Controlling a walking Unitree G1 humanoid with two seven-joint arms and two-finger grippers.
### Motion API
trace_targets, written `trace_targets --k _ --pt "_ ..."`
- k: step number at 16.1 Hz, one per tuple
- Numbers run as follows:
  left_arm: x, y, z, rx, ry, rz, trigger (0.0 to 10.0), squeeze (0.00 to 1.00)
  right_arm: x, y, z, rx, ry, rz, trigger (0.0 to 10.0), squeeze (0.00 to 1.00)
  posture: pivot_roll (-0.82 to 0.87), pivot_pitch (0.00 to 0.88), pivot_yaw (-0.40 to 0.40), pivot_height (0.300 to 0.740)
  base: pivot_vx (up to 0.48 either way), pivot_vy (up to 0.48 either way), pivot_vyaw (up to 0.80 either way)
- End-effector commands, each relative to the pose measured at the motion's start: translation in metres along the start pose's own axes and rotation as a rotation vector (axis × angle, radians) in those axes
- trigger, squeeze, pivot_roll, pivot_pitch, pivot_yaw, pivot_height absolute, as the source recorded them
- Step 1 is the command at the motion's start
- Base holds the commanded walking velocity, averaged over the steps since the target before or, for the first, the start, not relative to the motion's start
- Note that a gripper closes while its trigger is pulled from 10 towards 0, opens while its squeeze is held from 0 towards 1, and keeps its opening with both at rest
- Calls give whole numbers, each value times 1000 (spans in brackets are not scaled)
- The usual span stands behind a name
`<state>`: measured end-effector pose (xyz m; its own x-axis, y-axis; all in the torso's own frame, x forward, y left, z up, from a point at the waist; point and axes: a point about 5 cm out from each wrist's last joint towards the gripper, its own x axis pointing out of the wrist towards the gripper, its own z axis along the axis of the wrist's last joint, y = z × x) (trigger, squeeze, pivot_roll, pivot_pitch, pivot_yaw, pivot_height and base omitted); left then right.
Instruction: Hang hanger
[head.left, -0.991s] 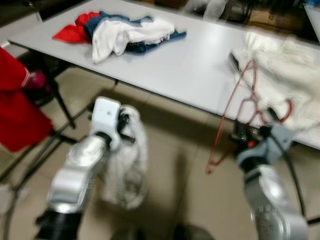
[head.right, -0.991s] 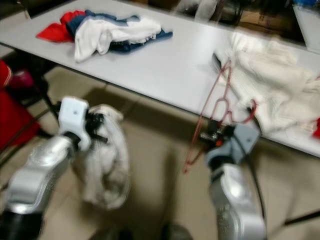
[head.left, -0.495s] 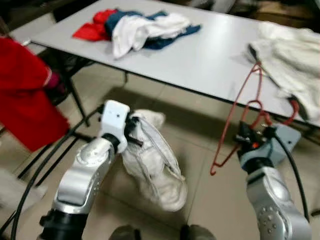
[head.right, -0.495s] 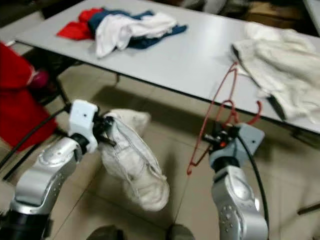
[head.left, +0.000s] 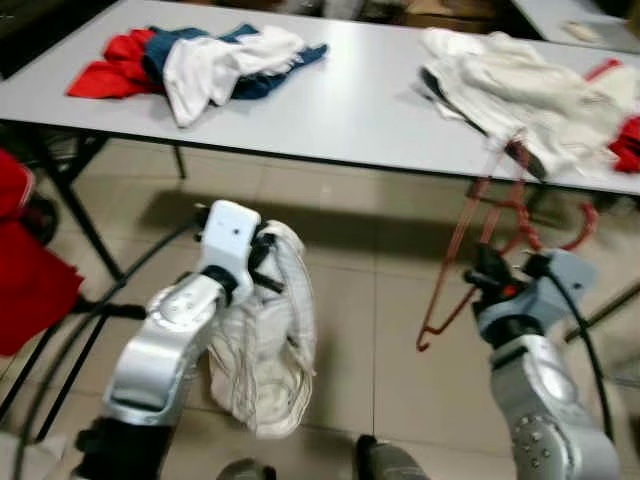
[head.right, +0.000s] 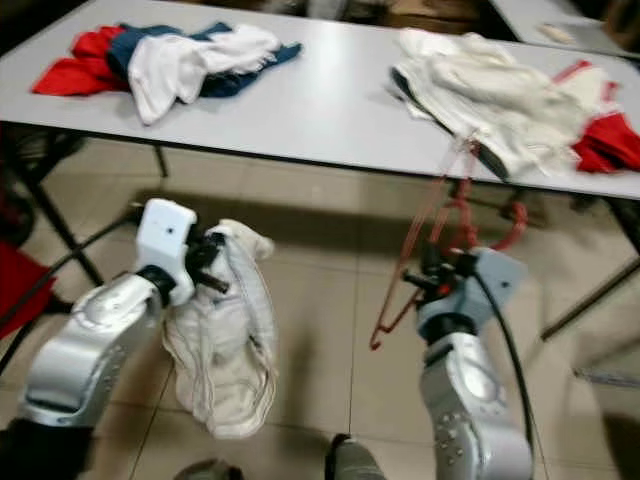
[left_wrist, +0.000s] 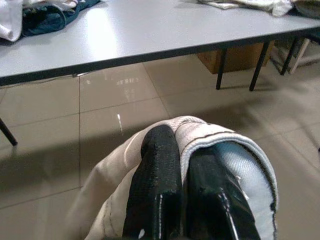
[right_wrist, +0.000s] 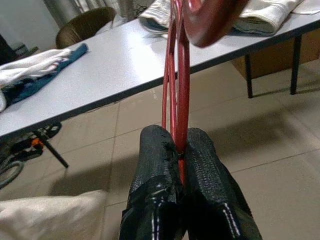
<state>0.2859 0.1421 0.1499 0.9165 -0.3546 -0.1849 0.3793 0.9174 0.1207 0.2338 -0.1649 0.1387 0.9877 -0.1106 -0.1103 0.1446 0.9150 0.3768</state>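
Note:
A red wire hanger (head.left: 478, 240) stands upright in front of the grey table (head.left: 340, 110), its hook (head.left: 580, 228) curling to the right. My right gripper (head.left: 490, 281) is shut on the hanger's lower wires; in the right wrist view the fingers (right_wrist: 155, 170) pinch the red wires (right_wrist: 177, 90). My left gripper (head.left: 262, 262) is shut on a cream-white garment (head.left: 262, 350) that droops toward the tiled floor. In the left wrist view the fingers (left_wrist: 160, 170) clamp the garment's edge (left_wrist: 215, 140).
On the table lie a pile of red, blue and white clothes (head.left: 200, 60) at the left and a heap of white cloth (head.left: 510, 85) at the right, with red fabric (head.left: 625, 140) at the far right. A red item (head.left: 30, 270) on black legs stands to my left.
The camera has swung, so the table now runs level across the top. The garment has swung from slanting out to hanging straight down. Both grips are unchanged.

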Motion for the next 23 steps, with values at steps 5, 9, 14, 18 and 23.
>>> trace_targets --k 5,9,14,18,23 --pt "1 -4 14 7 -66 -16 10000 0 -1 -1 1 -23 0 -3 10000 0 -30 90 -8 740 0 340 0" --pt "0 -4 13 1 -64 -15 10000 0 -1 -1 -3 -37 25 14 10000 0 -31 92 -11 740 0 341 0" --pt "0 -4 17 14 -106 10 10000 0 0 1 -5 -77 40 28 10000 0 -29 96 -14 740 0 0 0" --pt "0 0 20 -5 -121 18 10000 0 -1 -1 -7 -126 54 16 10000 0 -30 99 -9 740 70 0 0" --pt "0 -1 20 -8 -119 13 10000 0 -1 1 -8 -118 63 26 10000 0 -30 101 -13 740 303 0 0"
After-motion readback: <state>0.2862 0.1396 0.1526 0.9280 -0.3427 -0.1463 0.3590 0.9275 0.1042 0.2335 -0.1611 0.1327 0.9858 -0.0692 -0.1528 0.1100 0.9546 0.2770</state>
